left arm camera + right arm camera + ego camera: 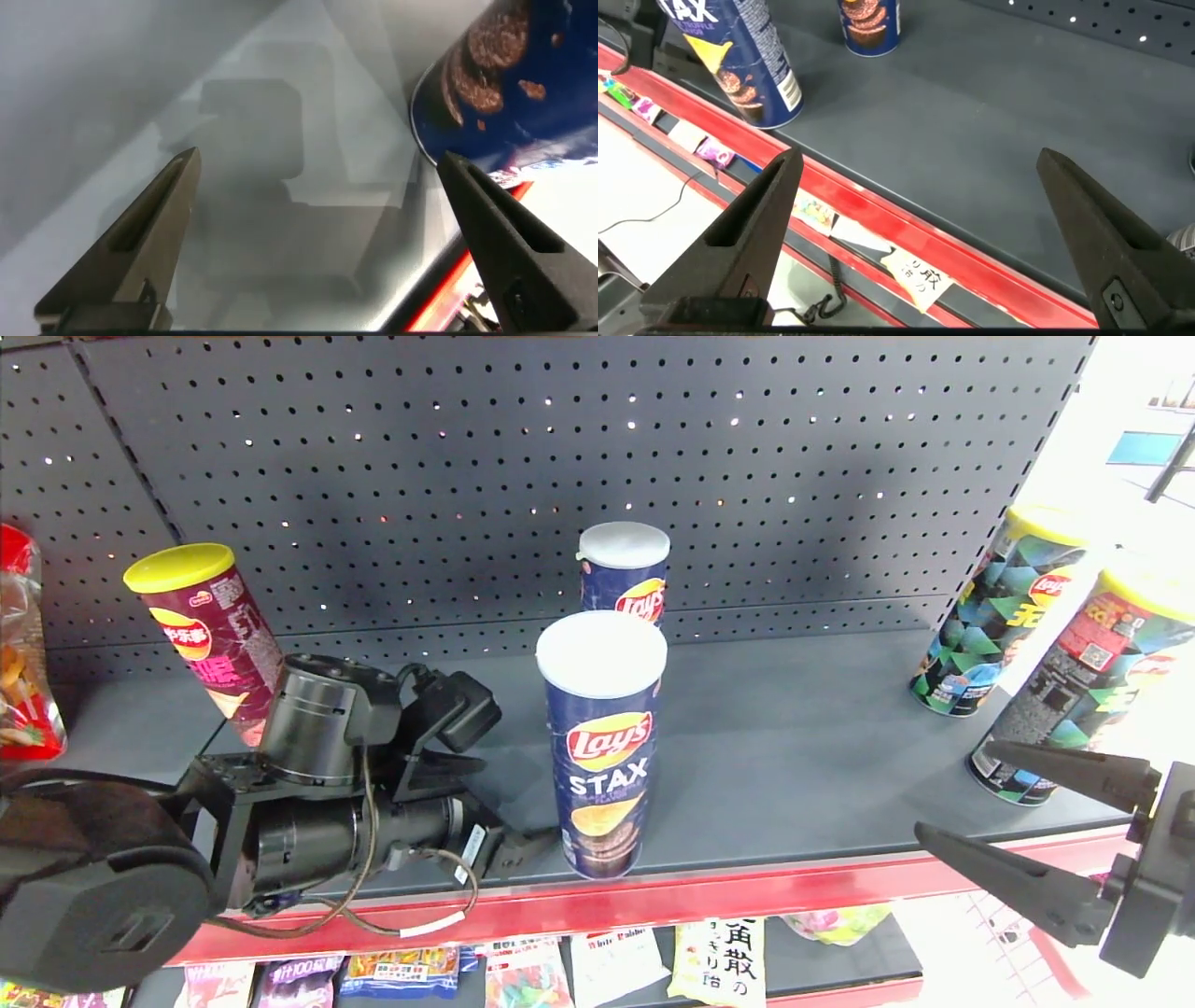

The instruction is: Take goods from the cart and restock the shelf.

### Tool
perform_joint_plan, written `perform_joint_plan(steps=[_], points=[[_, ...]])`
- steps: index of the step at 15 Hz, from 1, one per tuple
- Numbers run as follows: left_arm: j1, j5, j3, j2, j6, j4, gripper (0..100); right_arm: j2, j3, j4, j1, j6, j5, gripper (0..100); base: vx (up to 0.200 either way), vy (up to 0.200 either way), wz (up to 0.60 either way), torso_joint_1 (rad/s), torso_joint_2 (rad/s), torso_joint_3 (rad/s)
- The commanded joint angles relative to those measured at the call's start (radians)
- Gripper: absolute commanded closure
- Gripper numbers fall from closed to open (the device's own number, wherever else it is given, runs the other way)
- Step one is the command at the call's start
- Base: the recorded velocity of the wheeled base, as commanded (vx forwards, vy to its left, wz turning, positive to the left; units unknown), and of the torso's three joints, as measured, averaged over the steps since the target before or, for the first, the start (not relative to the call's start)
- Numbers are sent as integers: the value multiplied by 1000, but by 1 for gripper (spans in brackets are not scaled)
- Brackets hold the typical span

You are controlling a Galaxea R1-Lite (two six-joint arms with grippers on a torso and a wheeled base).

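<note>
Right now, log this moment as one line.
left claw open, empty, beside front blue chip can | right claw open, empty, before shelf edge | can upright near shelf front

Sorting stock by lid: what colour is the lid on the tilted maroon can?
Yellow; the lid shows best in the head view.

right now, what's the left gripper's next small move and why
Probably draw the left gripper straight back off the shelf. It is open and empty, and the front can stands upright near the shelf's edge, close beside it, so a sideways sweep could tip it.
</note>
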Motion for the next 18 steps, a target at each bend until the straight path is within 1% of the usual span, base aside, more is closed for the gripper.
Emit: perform_joint_plan(steps=[1,5,6,15,16,17,18], points=[[-3,0,-22,23,0,-1,0,3,-1,-1,-4,-1,0,0,0,0,0,0,0,0],[-6,0,-36,37,0,0,0,3,0,0,-4,-1,0,0,0,0,0,0,0,0],[-18,2,-42,37,0,0,0,3,0,0,-6,-1,0,0,0,0,0,0,0,0],[-17,10,-39,37,-2,0,0,-10,16,0,-4,-1,0,0,0,0,0,0,0,0],[-12,33,-21,3,-6,0,0,-23,39,0,-6,-1,0,0,0,0,0,0,0,0],[5,66,28,-78,-12,5,0,-43,66,-3,-6,-2,-3,0,0,0,0,0,0,0],[20,77,71,-163,-12,8,0,-58,83,-1,-6,-2,-7,0,0,0,0,0,0,0]])
